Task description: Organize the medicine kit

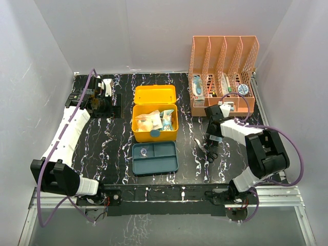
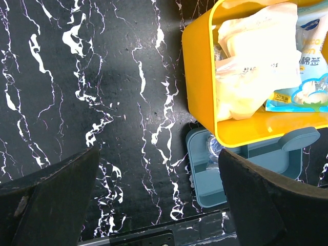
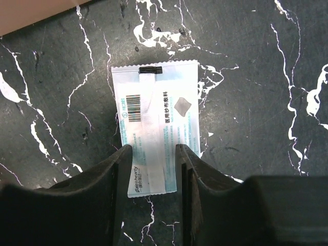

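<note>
A: Medicine kit, where?
B: Yellow rounded-rectangular plastic medicine kit (image 1: 155, 134) mid-way across the black, white-veined table (image 1: 97, 154). Hinged yellow lid (image 1: 155, 95) standing open at the back. Packed with white and pale-blue packets (image 1: 155, 120).

A: Insert?
B: Teal divided insert tray (image 1: 155, 159) out of the kit, flat on the table just in front of it. Small clear item (image 1: 144, 151) in a compartment at the left end, too small to identify.

A: Right hand?
B: Right hand (image 3: 154, 148) to the right of the kit, pointing down at the table. Fingers partly apart, straddling one end of a flat white-and-blue sachet (image 3: 156, 102) printed with a barcode. One finger at each long edge. Real pinch or bare contact, cannot tell. Sachet lying flat on the table.

A: Left hand?
B: Left hand (image 2: 158, 151) to the left of the kit, spread wide above the table, gripping nothing. Kit corner and tray edge showing in its wrist view.

A: Anything else?
B: Tall orange mesh file rack (image 1: 224, 66) behind and to the right of the kit, by the back wall, with small packs in the lower slots.
</note>
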{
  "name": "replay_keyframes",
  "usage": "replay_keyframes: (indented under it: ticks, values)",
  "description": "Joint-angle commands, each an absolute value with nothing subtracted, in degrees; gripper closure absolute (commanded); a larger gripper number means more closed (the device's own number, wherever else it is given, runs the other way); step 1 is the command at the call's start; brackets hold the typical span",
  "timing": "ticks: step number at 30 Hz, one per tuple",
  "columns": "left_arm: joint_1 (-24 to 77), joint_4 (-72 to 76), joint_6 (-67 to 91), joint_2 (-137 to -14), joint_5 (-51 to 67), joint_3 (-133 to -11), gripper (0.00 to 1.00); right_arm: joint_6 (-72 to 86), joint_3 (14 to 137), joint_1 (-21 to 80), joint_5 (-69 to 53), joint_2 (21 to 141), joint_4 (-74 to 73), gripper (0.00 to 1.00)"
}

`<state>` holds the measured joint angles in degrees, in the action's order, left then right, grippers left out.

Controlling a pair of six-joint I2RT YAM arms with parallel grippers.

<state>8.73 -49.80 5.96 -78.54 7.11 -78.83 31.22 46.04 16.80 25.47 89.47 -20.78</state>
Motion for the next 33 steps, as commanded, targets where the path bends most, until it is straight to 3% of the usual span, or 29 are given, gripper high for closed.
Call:
replay_keyframes:
  ticks: [1,3,7,8,15,19,26,33]
  values:
    - [8.35,-50.89,5.37,-78.13,7.91,-78.57,0.01,29.69,46.82,15.66,24.10,90.75,-18.17,0.63]
    - [8.35,-50.93,5.32,-78.13,7.91,-78.57,0.01,29.35,47.33,15.19,23.40,91.67,-18.40,0.69]
    - [8.34,-51.14,5.13,-78.13,7.74,-78.74,0.01,28.70,48.30,14.90,22.07,93.35,-19.11,0.98]
    - [8.39,-51.15,5.08,-78.13,7.74,-78.75,0.01,28.54,48.46,14.88,21.80,93.58,-19.15,1.00]
    - [8.35,-51.00,4.89,-78.13,7.65,-78.45,0.01,27.74,48.56,14.93,20.85,91.85,-21.56,1.00]
    - [8.33,-50.89,4.59,-79.46,7.47,-78.30,0.01,26.67,49.81,17.47,19.13,84.06,-24.82,1.00]
    - [8.35,-50.20,4.41,-80.80,7.13,-79.01,0.01,21.50,59.49,24.49,20.21,73.86,-32.72,1.00]
    - [8.35,-50.10,4.58,-81.04,7.62,-78.88,0.01,16.95,64.72,27.86,17.83,73.35,-36.70,1.00]
